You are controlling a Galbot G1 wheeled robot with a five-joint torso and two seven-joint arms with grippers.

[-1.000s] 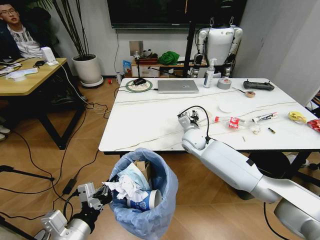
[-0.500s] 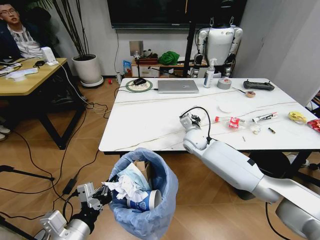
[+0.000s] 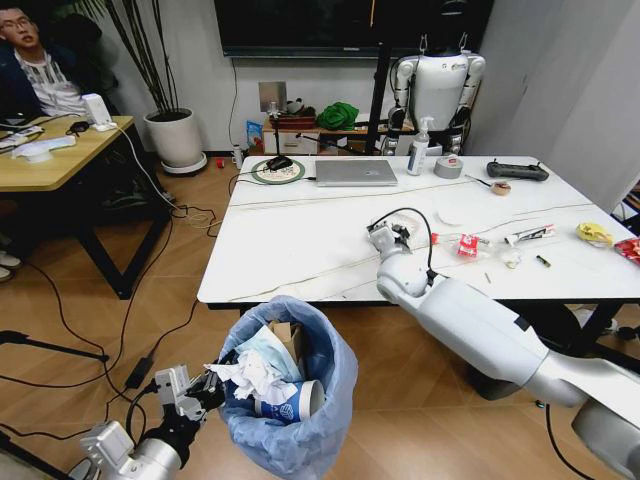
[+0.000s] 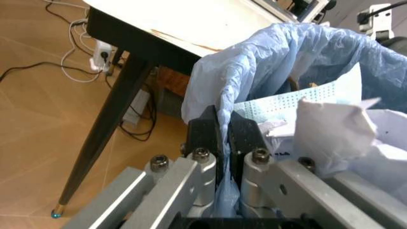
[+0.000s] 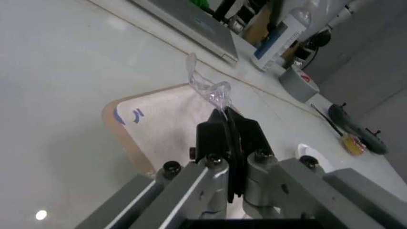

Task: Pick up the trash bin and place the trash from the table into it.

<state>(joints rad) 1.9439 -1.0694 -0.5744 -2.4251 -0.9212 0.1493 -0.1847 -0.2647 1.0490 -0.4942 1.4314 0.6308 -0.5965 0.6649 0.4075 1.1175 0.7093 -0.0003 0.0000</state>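
Note:
The trash bin (image 3: 300, 420), lined with a crinkly light-blue bag, is held up off the floor before the table (image 3: 290, 250). It holds crumpled tissues, a paper cup (image 3: 290, 400) and a cardboard box. My left gripper (image 3: 208, 387) is shut on the bag's rim (image 4: 219, 102). My right gripper (image 3: 385, 233) hovers over the table's middle, shut on a thin clear plastic wrapper (image 5: 210, 90). A flat pale piece with a brown edge (image 5: 165, 133) lies on the table under it. More trash lies to the right: a red-labelled clear bottle (image 3: 460, 243), a tissue (image 3: 511, 259) and wrappers (image 3: 594, 233).
A laptop (image 3: 356, 172), spray bottle (image 3: 419, 147), tape roll (image 3: 448, 167) and black controller (image 3: 517, 171) sit along the table's far side. Another robot (image 3: 437, 85) stands behind it. A wooden desk (image 3: 55, 155) is at the left, with cables across the floor.
My right gripper has moved to the right over the table and has closed on the wrapper. The left gripper and the bin have stayed put.

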